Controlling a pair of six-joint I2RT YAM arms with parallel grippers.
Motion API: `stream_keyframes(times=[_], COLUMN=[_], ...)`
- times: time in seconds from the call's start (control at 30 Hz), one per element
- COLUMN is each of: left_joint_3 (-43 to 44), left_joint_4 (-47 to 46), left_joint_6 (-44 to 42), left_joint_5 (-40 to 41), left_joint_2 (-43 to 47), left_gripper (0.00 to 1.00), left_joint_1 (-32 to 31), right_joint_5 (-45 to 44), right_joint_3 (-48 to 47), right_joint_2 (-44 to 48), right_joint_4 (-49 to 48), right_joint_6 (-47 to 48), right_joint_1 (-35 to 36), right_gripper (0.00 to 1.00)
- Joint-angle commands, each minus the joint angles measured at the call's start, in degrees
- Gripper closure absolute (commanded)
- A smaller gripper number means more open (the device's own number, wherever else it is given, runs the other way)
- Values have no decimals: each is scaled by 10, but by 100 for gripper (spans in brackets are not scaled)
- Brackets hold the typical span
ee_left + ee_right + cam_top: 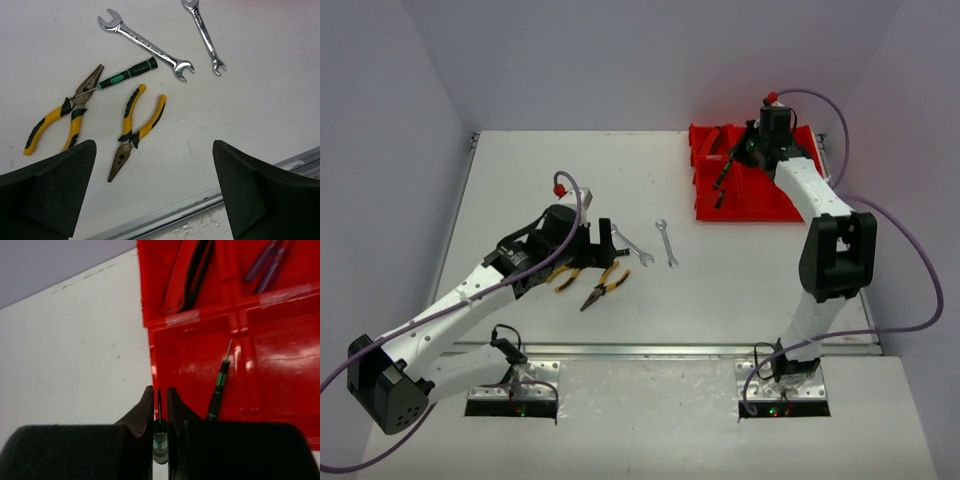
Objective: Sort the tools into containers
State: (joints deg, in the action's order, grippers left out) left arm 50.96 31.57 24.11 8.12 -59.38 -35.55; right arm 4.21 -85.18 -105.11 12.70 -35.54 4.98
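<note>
My right gripper [160,390] is shut on a green and black screwdriver [160,442], tip pointing away from me, over the left edge of the red containers [200,355]. From above, that gripper [735,160] hangs over the containers [790,200] at the far right. One compartment holds another green screwdriver [218,392]; the far ones hold black-handled cutters [192,275] and blue-handled screwdrivers [270,262]. My left gripper [155,192] is open and empty above the table. Ahead of it lie two yellow pliers [137,125] [60,117], a green screwdriver [125,74] and two silver wrenches [145,42] [204,35].
The table's metal front rail [200,210] runs well clear of my left gripper. From above, the loose tools are grouped around the pliers [605,285] and wrenches [666,242] at mid-table, between the arms. Grey walls close in the table on three sides.
</note>
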Motion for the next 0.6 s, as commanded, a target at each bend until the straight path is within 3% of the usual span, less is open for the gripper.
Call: stream_keyframes(times=[0.0,0.13,0.33,0.43,0.57], left_joint_3=[-24,-24,-18,-10,-8], left_joint_4=[-6,-3,6,24,25], left_joint_6=[-20,-17,-4,12,36], left_joint_5=[15,27,65,93,108], left_joint_2=[15,10,-5,-18,-23], left_gripper=[0,0,0,0,0], left_joint_1=[-2,-2,-1,-1,-1], right_joint_5=[-116,-144,-61,-63,-50], right_joint_3=[-70,-105,-95,-67,-51], right_joint_2=[-68,-121,-136,-114,-85], right_joint_4=[15,9,-11,-26,-19], right_joint_6=[22,22,14,6,-1], right_joint_1=[-4,-4,5,13,14], right_gripper=[100,100,98,31,12])
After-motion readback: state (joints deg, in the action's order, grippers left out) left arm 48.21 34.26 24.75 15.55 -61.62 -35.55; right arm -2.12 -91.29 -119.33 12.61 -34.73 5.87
